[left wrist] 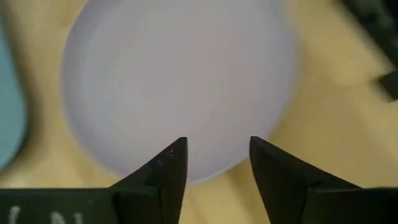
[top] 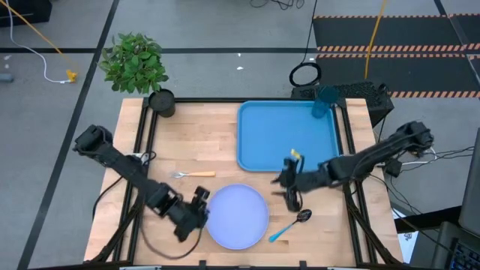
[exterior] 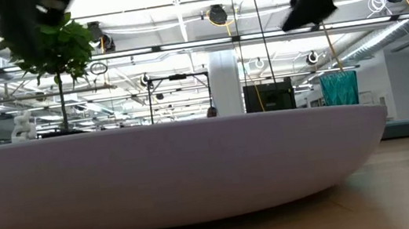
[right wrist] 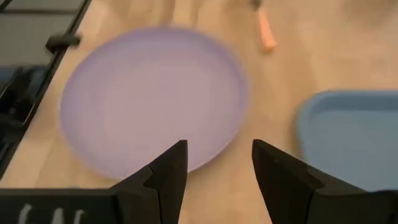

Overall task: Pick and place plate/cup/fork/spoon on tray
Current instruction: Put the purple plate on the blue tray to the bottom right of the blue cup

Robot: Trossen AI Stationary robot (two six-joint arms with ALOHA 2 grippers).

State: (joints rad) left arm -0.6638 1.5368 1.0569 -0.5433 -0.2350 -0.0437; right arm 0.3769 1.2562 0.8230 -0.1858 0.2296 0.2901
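- Wooden table point(top: 217, 154) carries one tray point(top: 277, 142), bare but for one cup point(top: 324, 103) in its far right corner.
- One plate point(top: 238, 217) sits at the near edge, not on the tray; it fills the low view, hiding most of the table.
- One fork point(top: 193, 174) lies left of the tray; one spoon point(top: 289, 225) right of the plate.
- Left gripper point(top: 201, 212), fingers parted and empty, sits at the plate's left rim.
- Right gripper point(top: 286, 184), parted and empty, hovers between tray and spoon.
- Potted plant point(top: 136, 64) stands at the far left corner.

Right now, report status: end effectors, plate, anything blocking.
Left end effector open at the plate's left rim, nothing held. Right end effector open, empty, between plate and tray. Cup on tray's far corner. Plate clear on top; fork and spoon alongside.
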